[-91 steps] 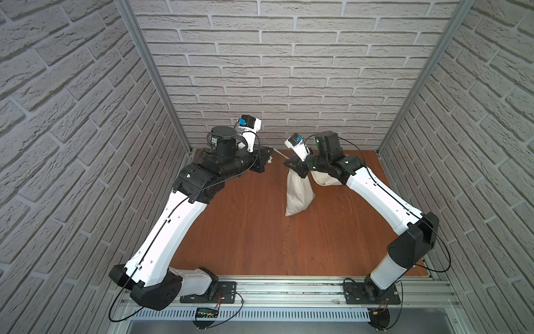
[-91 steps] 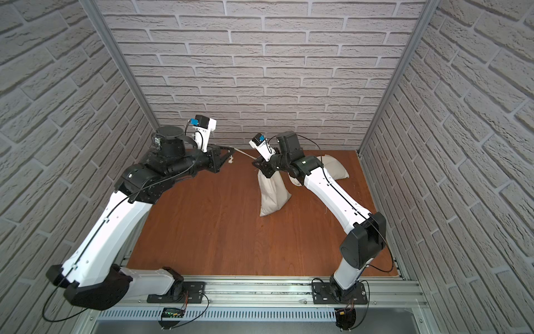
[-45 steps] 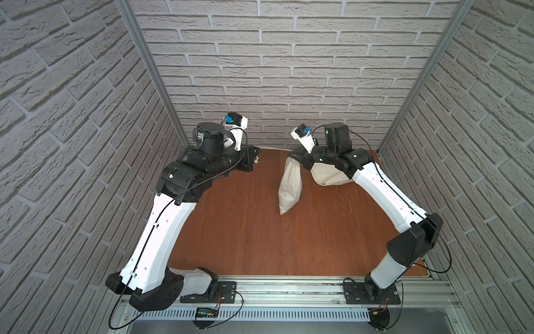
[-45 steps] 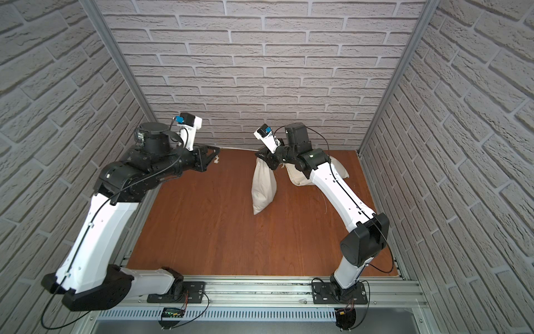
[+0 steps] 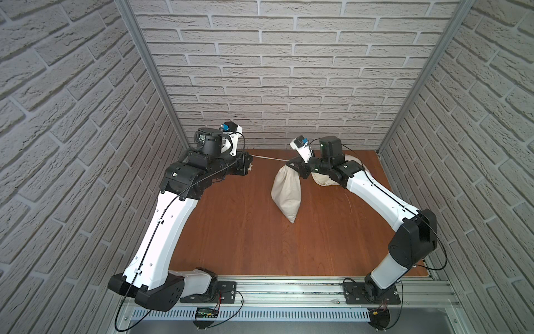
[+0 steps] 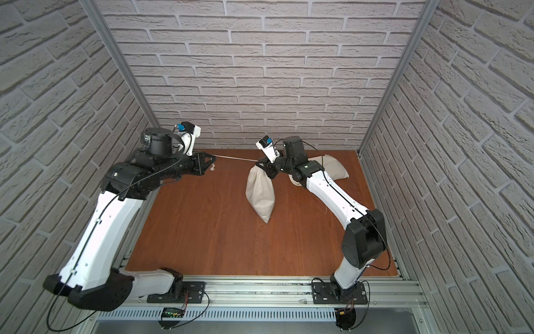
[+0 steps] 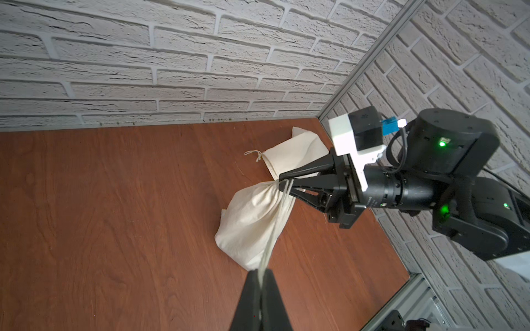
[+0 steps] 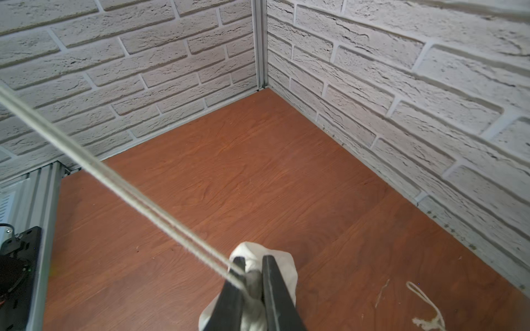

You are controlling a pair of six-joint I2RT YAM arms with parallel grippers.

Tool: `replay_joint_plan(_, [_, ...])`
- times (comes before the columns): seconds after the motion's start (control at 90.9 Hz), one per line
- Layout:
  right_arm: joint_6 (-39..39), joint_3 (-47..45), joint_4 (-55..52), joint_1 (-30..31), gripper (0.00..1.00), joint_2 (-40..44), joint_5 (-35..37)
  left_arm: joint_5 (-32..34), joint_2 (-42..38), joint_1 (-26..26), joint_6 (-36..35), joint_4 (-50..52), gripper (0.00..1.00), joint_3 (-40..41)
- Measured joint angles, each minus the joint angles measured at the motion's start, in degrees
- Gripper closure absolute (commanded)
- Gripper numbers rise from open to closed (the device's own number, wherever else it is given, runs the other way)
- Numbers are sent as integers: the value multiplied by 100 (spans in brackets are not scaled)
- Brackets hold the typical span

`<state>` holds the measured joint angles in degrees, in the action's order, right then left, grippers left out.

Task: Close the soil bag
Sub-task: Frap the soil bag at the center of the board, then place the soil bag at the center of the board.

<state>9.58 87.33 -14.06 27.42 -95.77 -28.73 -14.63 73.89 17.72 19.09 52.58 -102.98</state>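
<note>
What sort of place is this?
Probably a robot test booth rather than a real room: the brick walls look like panels set between aluminium posts, and a left arm and right arm are bolted to a metal rail along a wooden tabletop.

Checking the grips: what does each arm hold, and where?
Left jaws pinch the drawstring near its knotted end; right jaws clamp the bag at its gathered neck.
</note>
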Motion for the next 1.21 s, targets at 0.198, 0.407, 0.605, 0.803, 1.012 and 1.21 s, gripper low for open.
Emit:
replay_joint_plan(0.198, [-68, 413, -33, 9, 92, 382, 48, -352, 103, -260, 33, 122, 100, -905])
replay_joint_plan(0.407, [-170, -57, 472, 33, 92, 977, 310, -743, 363, -278, 44, 317, 100, -1674])
replay_joint_plan(0.605, [-367, -721, 861, 184, 91, 417, 308, -614, 245, -334, 96, 273, 100, -553])
replay_joint_plan(0.803, [-592, -774, 822, 833, 93, 127, 658, -186, -57, -758, 94, 310, 100, 37])
replay_joint_plan(1.012, [-824, 0, 586, 1397, 77, 31, 780, 341, -1110, -997, 85, 85, 100, 501])
replay_joint_plan(1.21, [-1025, -50, 205, 1416, 45, -168, 533, 1145, -2059, -1110, 258, -638, 100, 2282])
